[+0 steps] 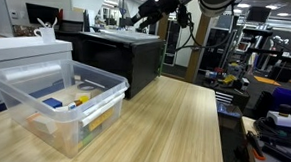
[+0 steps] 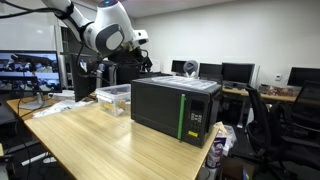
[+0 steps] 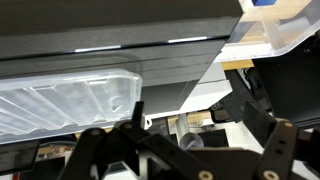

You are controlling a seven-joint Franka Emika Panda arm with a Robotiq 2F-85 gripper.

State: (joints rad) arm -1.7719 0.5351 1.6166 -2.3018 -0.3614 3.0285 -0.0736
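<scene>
Gripper (image 3: 195, 125) of mine, jaws apart and empty, hangs over the clear lid (image 3: 65, 100) flat on the black microwave (image 1: 116, 61), far across the table (image 1: 183, 123); coming down crooked I could shove it off the edge.

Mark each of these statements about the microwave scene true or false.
1. The gripper is open and holds nothing. True.
2. A clear plastic lid lies on top of the black microwave. True.
3. The microwave stands on the floor. False: it stands on the wooden table.
4. The clear bin is empty. False: it holds several items, some yellow and some blue.
5. The microwave's door hangs open. False: in an exterior view the door is shut.
</scene>
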